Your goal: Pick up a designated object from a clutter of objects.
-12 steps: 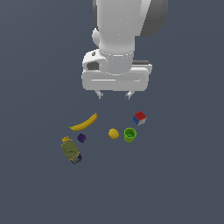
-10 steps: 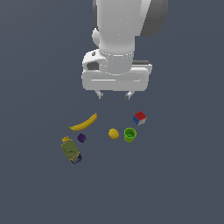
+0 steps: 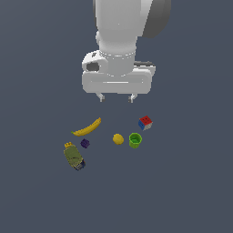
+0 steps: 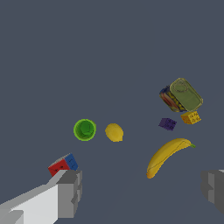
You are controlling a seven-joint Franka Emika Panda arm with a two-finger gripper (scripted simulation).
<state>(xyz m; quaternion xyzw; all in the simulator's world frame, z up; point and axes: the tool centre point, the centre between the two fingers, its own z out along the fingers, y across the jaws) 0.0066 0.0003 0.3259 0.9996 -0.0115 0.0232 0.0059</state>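
Observation:
The green cup [image 3: 135, 140] [image 4: 85, 129], small, round and hollow, stands upright on the grey floor. A lemon [image 3: 118, 139] [image 4: 114, 132] lies just beside it, toward the exterior view's left. A red-white-blue cube [image 3: 145, 122] [image 4: 63, 165] sits slightly behind the cup. My gripper [image 3: 116, 98] [image 4: 142, 190] hangs open and empty above the clutter, well clear of the cup, its fingers [image 4: 70, 192] spread wide. Farther to the exterior view's left lie a banana [image 3: 87, 127] [image 4: 166, 155], a purple block [image 3: 85, 143] [image 4: 167, 124] and a food can with an olive lid.
The items lie on a plain dark grey floor [image 3: 182, 191]. The white arm body [image 3: 125, 41] fills the upper middle of the exterior view.

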